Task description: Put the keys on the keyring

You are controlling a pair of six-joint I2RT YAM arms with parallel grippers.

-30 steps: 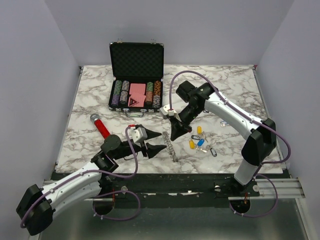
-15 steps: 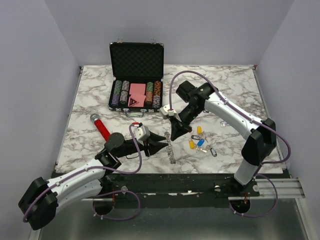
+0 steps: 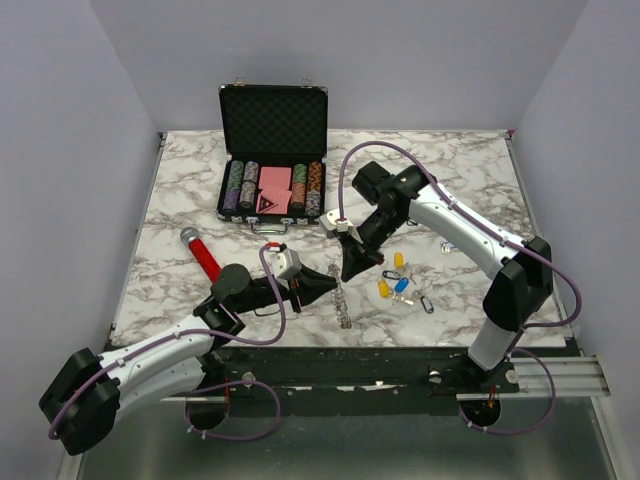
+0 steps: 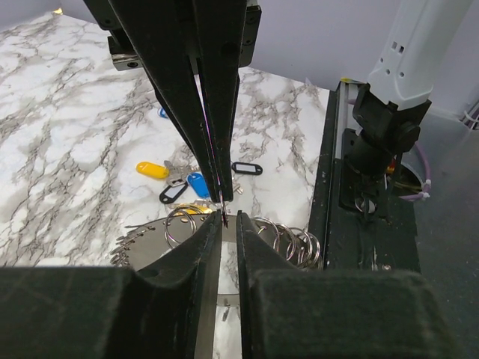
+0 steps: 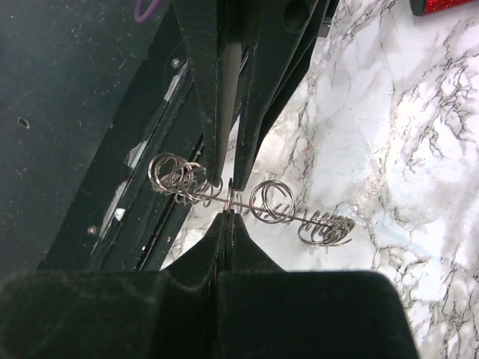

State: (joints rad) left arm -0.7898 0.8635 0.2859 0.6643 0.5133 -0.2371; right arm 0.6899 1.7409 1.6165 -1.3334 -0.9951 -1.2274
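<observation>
The keyring (image 3: 344, 303) hangs in the air near the table's front edge, a silvery band hung with many small split rings (image 4: 284, 235) (image 5: 314, 224). My right gripper (image 3: 350, 276) (image 5: 229, 218) points down onto its top and is shut on one small ring. My left gripper (image 3: 334, 282) (image 4: 229, 217) has its tips at the same spot. Its jaws are narrowly open, one on each side of the pinched ring, and no contact shows. The keys (image 3: 393, 285), yellow (image 4: 153, 170) and blue (image 4: 196, 183), lie loose on the marble just right of the keyring.
An open black case of poker chips (image 3: 272, 190) stands at the back. A red-handled tool (image 3: 205, 255) lies at the left. Small black loops (image 3: 425, 303) lie by the keys. The table's front edge and black rail (image 4: 337, 187) run right beside the keyring.
My left gripper has moved right up to the keyring and its jaws have narrowed from wide open. The right gripper and the keyring have stayed put.
</observation>
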